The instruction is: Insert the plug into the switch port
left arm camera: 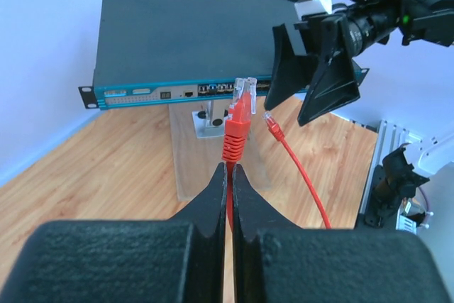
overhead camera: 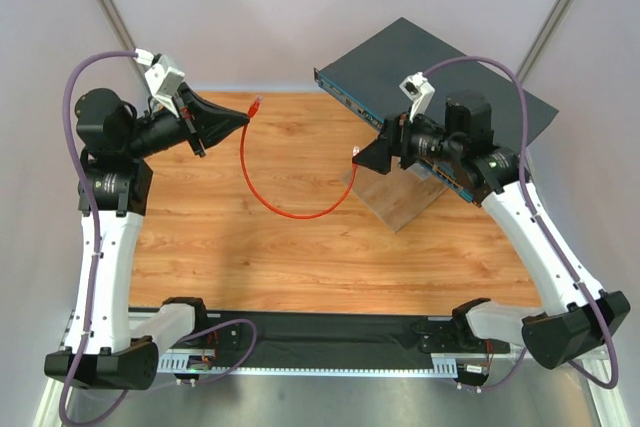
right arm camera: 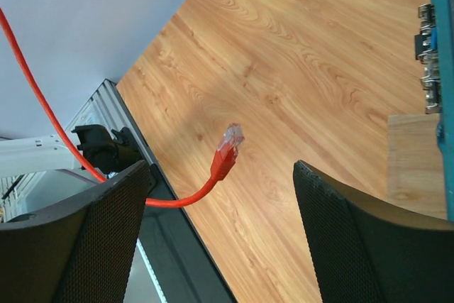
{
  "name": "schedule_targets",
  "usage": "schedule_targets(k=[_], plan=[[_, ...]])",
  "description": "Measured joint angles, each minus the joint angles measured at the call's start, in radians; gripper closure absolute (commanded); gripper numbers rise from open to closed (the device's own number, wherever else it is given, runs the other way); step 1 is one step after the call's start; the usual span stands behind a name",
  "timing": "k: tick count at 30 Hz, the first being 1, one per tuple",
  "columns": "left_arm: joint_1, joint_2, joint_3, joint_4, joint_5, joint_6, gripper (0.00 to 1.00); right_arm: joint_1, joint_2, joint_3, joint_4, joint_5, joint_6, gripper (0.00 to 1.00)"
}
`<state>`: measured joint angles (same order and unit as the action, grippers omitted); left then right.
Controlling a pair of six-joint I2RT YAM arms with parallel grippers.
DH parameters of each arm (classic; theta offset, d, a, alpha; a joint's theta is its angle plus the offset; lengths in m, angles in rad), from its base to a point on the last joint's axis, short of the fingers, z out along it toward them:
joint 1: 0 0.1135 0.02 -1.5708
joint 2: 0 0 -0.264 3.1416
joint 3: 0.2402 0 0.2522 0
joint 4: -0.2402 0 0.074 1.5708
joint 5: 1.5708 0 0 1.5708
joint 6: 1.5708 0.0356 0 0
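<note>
A thin red cable (overhead camera: 285, 209) loops over the wooden table with a plug at each end. My left gripper (left arm camera: 229, 167) is shut on the cable just below one red-booted plug (left arm camera: 240, 110), which points toward the switch (left arm camera: 184, 40) and its row of ports (left arm camera: 213, 89). The other plug (right arm camera: 225, 152) hangs in the air between the wide-apart fingers (right arm camera: 92, 239) of my right gripper (right arm camera: 220, 168), touching neither. From above, the right gripper (overhead camera: 358, 157) sits just in front of the switch's front face (overhead camera: 350, 102), and the left gripper (overhead camera: 246, 119) is at the far left.
The switch rests raised on a pale block (overhead camera: 395, 199) with a small metal post (left arm camera: 206, 120) beneath it. A black strip and rail (overhead camera: 330, 332) run along the near edge between the arm bases. White walls close the back and sides.
</note>
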<state>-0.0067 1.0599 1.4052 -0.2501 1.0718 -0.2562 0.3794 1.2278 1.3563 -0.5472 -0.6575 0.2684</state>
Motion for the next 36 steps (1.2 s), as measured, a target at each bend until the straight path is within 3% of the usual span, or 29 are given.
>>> schedule_targets(k=[8, 14, 20, 25, 36], plan=[[0.000, -0.007, 0.000, 0.000, 0.000, -0.019, 1.00, 0.023, 0.030, 0.027, 0.022, 0.002, 0.019, 0.21], [-0.006, -0.007, 0.002, -0.101, -0.003, 0.080, 1.00, 0.058, 0.046, 0.123, 0.097, -0.027, 0.014, 0.21], [-0.039, -0.003, 0.025, -0.263, -0.017, 0.260, 1.00, 0.167, 0.053, 0.215, 0.103, -0.060, -0.145, 0.30], [-0.096, 0.010, 0.061, -0.402, -0.033, 0.422, 1.00, 0.211, 0.097, 0.293, 0.101, -0.077, -0.256, 0.30], [-0.225, 0.010, 0.066, -0.584, -0.111, 0.685, 1.00, 0.355, 0.111, 0.286, 0.027, -0.036, -0.615, 0.35]])
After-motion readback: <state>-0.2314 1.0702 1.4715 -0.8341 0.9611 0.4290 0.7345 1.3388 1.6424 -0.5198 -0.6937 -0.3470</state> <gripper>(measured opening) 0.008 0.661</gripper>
